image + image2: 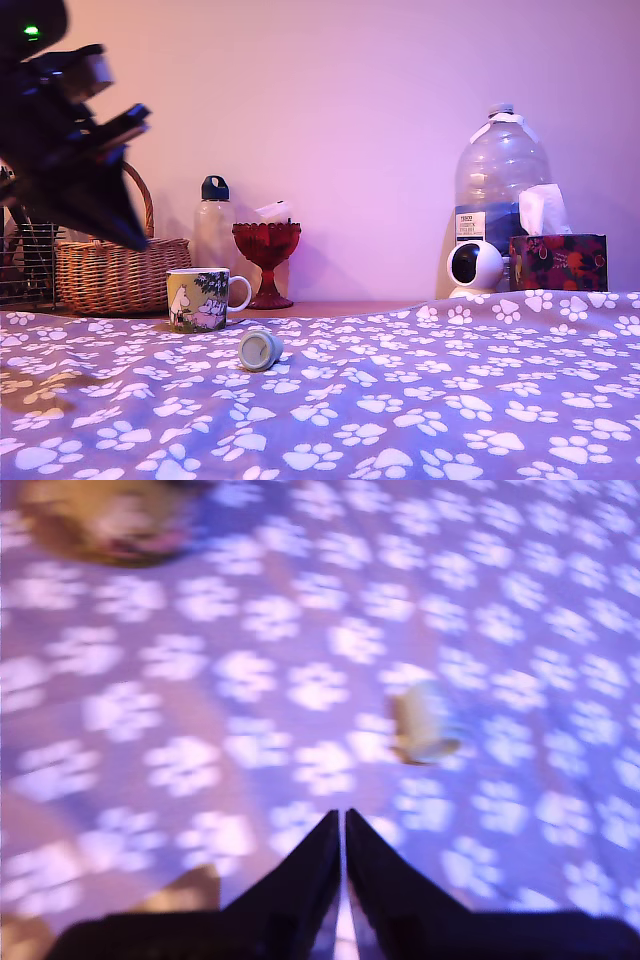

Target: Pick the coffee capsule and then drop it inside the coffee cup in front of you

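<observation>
Gripper (343,825) raised above paw-print cloth (450,400), fingers nearly together, empty. Coffee capsule (260,350) on its side on cloth, ahead of fingertips, apart. Coffee cup (199,299) upright farther beyond, blurred in wrist view.

A purple cloth (480,400) printed with white paw marks covers the surface. On it the coffee capsule (260,349) lies tipped on its side, round end facing the exterior camera. The coffee cup (200,299) stands upright just behind it — toward the exterior view's left, handle pointing right — near the cloth's far edge, apart from the capsule.
</observation>
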Available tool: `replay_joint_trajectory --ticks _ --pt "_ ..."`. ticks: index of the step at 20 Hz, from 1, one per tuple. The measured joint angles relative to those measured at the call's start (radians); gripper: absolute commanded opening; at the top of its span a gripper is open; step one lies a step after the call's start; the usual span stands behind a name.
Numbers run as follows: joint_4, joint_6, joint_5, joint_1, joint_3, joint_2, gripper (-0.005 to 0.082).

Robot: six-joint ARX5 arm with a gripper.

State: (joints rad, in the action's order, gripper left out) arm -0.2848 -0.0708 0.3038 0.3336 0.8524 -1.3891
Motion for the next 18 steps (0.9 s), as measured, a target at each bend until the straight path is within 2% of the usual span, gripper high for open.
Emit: replay_joint_trajectory --ticks 6,12,14,15,16,18 --pt "0.014 -0.005 -0.006 0.097 -0.019 0.000 -0.0016" --pt "0.021 -0.006 -0.006 0.124 -0.019 0.000 -0.0006" --pt "0.025 -0.030 -0.019 0.124 -0.019 0.000 0.0071" --pt "0.030 -0.026 -0.045 0.124 -0.019 0.000 0.0101" --pt "0.050 0.000 -0.064 0.127 -0.023 0.000 0.0124" --pt "0.098 0.008 -0.071 0.151 -0.043 0.002 0.0177"
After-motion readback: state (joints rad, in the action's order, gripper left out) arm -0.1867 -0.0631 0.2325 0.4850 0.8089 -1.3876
